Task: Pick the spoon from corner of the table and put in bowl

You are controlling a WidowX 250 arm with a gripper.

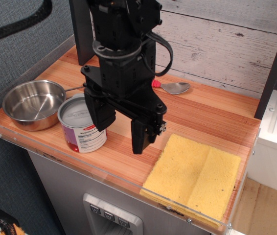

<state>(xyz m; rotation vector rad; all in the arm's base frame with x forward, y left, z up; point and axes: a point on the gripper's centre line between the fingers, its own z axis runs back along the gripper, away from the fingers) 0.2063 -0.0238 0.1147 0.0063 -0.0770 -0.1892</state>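
The gripper [122,128] hangs over the middle of the table [202,115], its two black fingers pointing down with a clear gap between them and nothing in that gap. The left finger [102,113] ends just beside the top of the can [81,123]; the right finger [142,134] reaches lower, over bare wood near the sponge [193,175]. Whether either tip touches the wood cannot be told from this angle.

The spoon [173,87] lies flat at the far side of the table, close to the back wall and behind the arm. Its shiny silver head faces up and shows whole. Of the handle only a small red-pink stub shows at the edge of the arm's black body; the rest is hidden behind it, so its length and ribbing cannot be made out.

The bowl [33,104] sits at the left end, shiny steel, shallow and round, empty inside. Its thin handle points toward the arm and disappears behind it. The can stands upright, touching or almost touching the bowl's rim; its label print is too small to read fully. The yellow sponge lies flat at the front right corner against the clear rim. The arm's upper part is cut off by the top edge.
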